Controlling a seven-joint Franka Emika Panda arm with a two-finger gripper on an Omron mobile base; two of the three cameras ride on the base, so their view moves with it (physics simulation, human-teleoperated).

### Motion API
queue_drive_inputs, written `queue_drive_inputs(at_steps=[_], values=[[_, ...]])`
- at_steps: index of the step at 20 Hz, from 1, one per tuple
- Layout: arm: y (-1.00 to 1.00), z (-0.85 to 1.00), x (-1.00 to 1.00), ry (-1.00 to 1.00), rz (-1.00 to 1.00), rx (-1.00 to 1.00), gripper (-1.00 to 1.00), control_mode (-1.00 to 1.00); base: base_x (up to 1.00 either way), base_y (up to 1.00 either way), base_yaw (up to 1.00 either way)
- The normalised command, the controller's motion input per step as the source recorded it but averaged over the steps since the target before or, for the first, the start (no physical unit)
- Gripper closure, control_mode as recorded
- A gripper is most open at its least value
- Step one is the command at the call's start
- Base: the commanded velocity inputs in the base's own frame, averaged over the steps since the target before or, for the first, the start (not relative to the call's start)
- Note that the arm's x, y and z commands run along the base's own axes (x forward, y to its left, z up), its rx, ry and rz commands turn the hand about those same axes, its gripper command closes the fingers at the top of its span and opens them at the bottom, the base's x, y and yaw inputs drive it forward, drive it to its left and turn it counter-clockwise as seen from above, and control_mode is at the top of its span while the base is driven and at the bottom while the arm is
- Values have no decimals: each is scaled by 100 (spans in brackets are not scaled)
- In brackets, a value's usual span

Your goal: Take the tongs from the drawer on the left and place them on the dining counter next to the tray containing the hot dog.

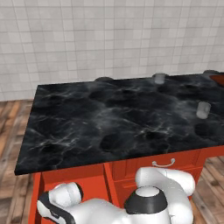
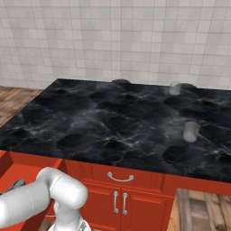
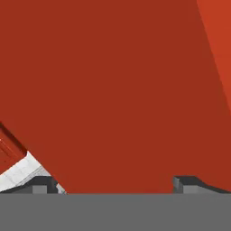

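The job is at its start. The pincer (image 3: pixel 116 184) stands wide apart with nothing between its fingertips (image 3: pixel 189 182), which rise at the two bottom corners of the hand view with only a flat red surface close ahead of them. In the right base view the arm reaches low and left into what seems to be the pulled-out drawer (image 2: pixel 20 173), whose red inside lies right around the pincer. So I judge the opening to be done and the grasp not yet made. Left to do are closing on the tongs, lifting them clear, carrying them up and over to the counter (image 1: pixel 113 118), and laying them beside the tray (image 1: pixel 217 78). The counter lies above and beyond the pincer. Only a dark red-brown corner that I take for the tray peeps in, well off to the pincer's right at the counter's far end. Two glasses (image 1: pixel 203 109) stand on the black top between, well apart from each other and high above the pincer. I cannot pick out the tongs with certainty. A pale sliver (image 3: pixel 20 173) with reddish stripes above it sits just beside the pincer's left tip in the hand view, and it may be part of them or only floor outside the drawer. If they are in the drawer they are near the pincer, but which way their tapered end points and how their long axis runs against the open jaws cannot be told. That lie needs settling first, as the jaws should close across the tongs, not along them.
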Motion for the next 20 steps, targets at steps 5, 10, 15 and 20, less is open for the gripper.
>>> queue_drive_inputs(at_steps=[5,10,15,20], values=[[2,-13,-64,0,0,-6,-100,-100,0,0,0],[3,-2,-58,2,1,-9,-100,-100,0,0,0],[3,0,-55,3,1,-10,-100,-100,0,0,0],[-4,11,-29,0,0,-5,-100,-100,0,0,0]])
